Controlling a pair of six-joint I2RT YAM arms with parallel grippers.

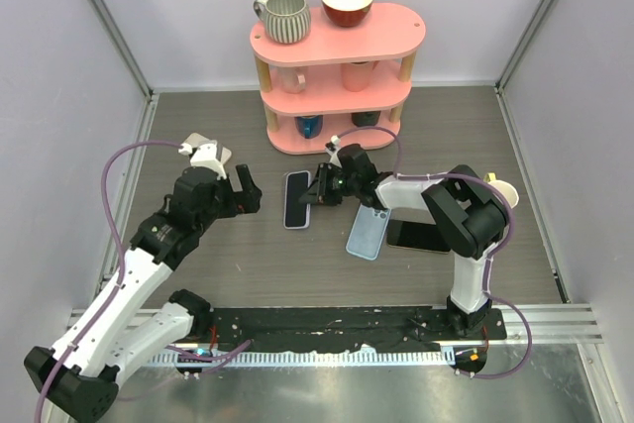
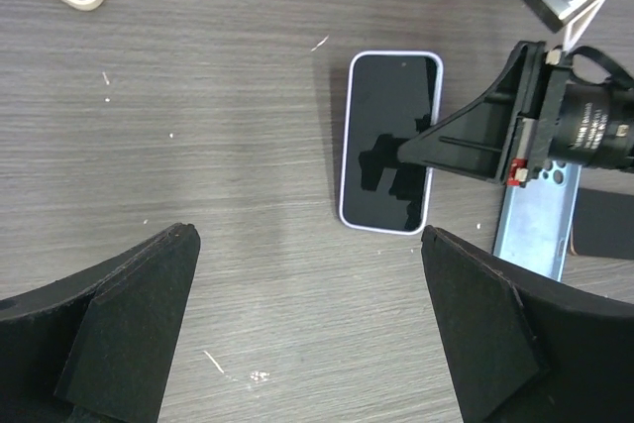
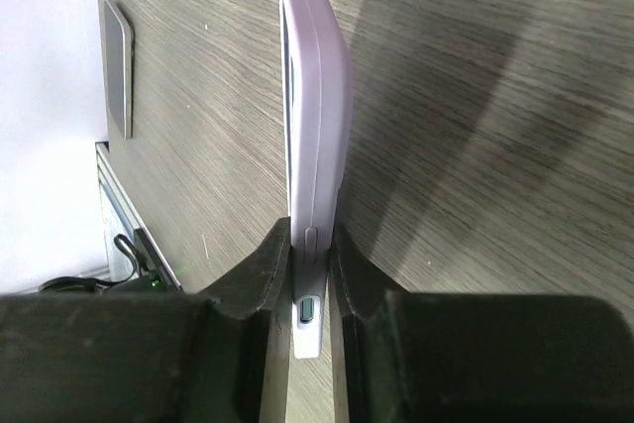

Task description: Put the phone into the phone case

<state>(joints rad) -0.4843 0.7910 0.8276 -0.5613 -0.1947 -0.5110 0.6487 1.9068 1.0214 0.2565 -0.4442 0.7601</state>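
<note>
Dark-screened phone (image 2: 389, 141); illegible print on lens (image 2: 594, 131)

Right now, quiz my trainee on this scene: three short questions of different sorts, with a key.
1. Fill in: the red bowl stands on the ____ tier of the pink shelf.
2. True or false: the left gripper is shut on the phone.
3. The right gripper is shut on: A) the phone B) the red bowl C) the pink shelf.
Key: 1 top; 2 false, it is open; 3 A.
</note>
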